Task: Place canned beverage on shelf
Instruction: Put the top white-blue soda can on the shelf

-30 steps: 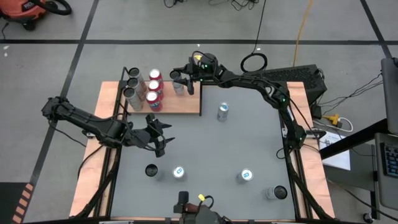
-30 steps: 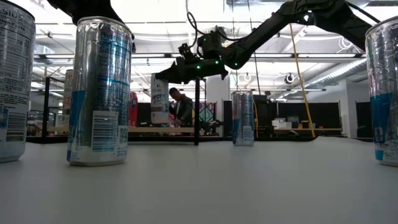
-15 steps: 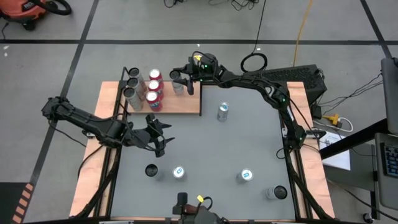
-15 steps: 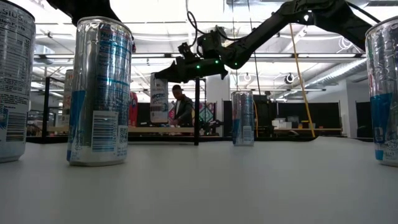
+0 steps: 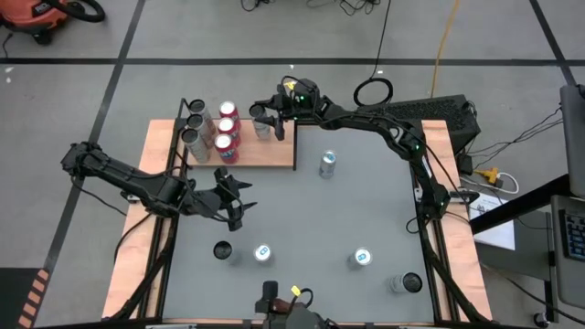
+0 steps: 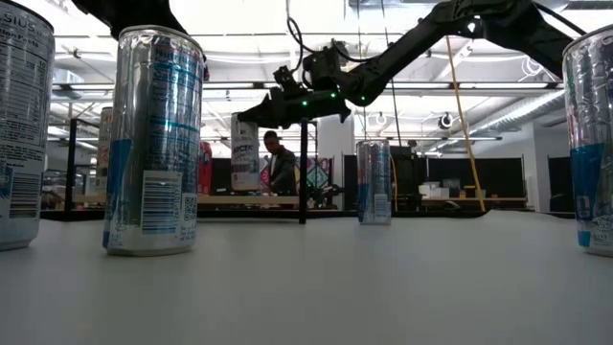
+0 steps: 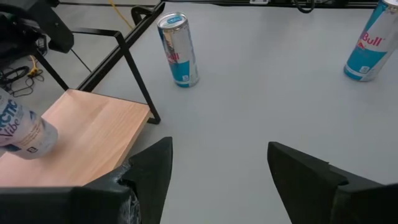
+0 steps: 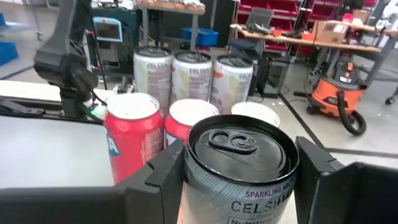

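Presently, we record the following.
Shelf: we find the shelf (image 5: 265,151) at the table's far left; its wood board carries six cans in a cluster (image 5: 210,128), three black-topped and three red, standing upright.
Held can: we see the right gripper (image 5: 263,120) pinching a grey Celsius can (image 8: 241,168) between its two fingers, above the board just beside the red cans (image 8: 134,140); whether its base touches the board we cannot tell.
Obstructions: the cluster stands directly beyond the held can, close enough to crowd it.
Left gripper: we note the left gripper (image 5: 236,196) over the grey table (image 5: 366,201) near the board's front edge, fingers spread, nothing between them.
Loose cans: one can (image 5: 327,164) stands right of the shelf; four more (image 5: 263,253) stand along the near side, well apart.
Room: a person (image 6: 278,168) shows beyond the table.
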Available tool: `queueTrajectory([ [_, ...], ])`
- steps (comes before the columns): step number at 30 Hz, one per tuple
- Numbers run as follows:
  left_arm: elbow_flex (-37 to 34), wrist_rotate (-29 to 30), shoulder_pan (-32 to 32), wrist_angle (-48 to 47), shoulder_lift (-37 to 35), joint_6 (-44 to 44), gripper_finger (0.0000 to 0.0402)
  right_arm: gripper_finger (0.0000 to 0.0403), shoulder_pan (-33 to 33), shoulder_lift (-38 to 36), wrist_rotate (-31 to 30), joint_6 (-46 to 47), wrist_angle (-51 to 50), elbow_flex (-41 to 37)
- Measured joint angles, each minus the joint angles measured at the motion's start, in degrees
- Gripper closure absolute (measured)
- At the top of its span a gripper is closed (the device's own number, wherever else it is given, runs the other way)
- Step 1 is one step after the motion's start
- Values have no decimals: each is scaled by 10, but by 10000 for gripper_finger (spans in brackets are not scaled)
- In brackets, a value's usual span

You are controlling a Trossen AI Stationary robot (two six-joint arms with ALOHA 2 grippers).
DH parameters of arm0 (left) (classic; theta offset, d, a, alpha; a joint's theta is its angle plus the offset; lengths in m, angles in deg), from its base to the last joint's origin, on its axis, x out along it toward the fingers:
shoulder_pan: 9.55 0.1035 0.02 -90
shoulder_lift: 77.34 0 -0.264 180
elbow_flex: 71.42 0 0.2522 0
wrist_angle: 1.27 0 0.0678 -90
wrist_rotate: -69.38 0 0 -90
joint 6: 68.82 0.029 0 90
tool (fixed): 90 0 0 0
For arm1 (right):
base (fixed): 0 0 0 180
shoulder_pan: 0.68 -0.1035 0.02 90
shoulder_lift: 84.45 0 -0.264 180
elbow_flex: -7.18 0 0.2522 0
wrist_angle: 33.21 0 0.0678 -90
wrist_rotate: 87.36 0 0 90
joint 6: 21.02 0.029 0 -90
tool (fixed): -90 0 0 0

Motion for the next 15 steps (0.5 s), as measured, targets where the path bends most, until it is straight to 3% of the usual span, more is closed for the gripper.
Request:
queueTrajectory([
  [15, 0, 0, 0, 0, 0, -1, 142, 230, -1, 0, -23, -6, -35, 0],
])
